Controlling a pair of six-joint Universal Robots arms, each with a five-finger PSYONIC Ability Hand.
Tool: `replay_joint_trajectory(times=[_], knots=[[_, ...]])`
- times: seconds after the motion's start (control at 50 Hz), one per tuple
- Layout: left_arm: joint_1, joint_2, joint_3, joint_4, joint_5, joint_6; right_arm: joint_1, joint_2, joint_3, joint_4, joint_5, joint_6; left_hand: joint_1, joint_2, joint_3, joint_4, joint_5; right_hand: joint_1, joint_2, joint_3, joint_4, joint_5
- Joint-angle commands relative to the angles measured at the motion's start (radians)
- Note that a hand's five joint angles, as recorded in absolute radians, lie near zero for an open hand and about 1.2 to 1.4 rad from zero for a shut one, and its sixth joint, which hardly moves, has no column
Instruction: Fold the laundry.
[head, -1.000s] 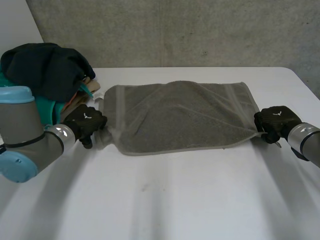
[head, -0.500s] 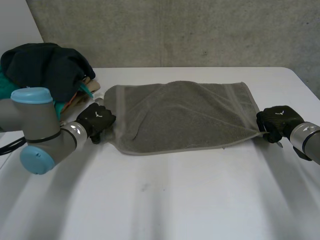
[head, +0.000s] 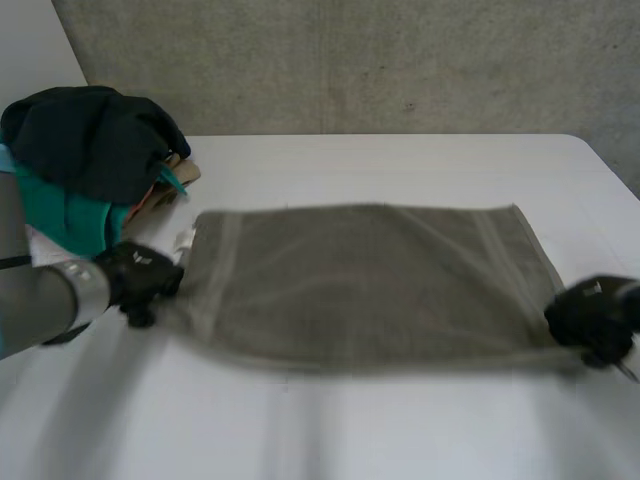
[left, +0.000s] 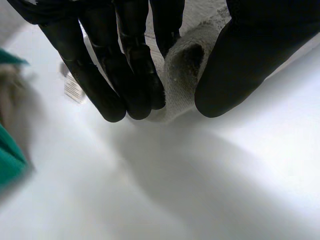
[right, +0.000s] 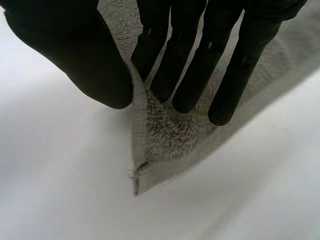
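While both hands gripped it, towel was stretched flat over table, long axis running across from left hand to right hand; clothes pile sat behind the left.

Left wrist: fingers and thumb pinched a bunched corner.

Right wrist: fingers and thumb clamped the near corner, its tip poking past the fingertips.

Judgement: keep tension even and carry both corners together, so the edges meet square.

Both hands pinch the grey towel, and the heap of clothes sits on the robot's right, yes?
No: the heap of clothes sits on the robot's left, as the head view shows. The left hand and right hand do pinch the grey towel.
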Motion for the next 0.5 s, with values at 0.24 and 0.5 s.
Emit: replay_joint_trajectory(times=[0.24, 0.5], knots=[[-0.055, -0.232, 0.334, -0.086, -0.049, -0.161, 0.086, 0.106, -0.138, -0.274, -0.002, 0.182, 0.247, 0.202, 0.211, 0.205, 0.245, 0.256, 0.214, 0.206, 0.202, 0.217], [-0.091, -0.403, 0.609, -0.085, -0.161, -0.31, 0.184, 0.253, -0.304, -0.724, 0.01, 0.387, 0.247, 0.202, 0.211, 0.205, 0.245, 0.256, 0.214, 0.206, 0.202, 0.217]])
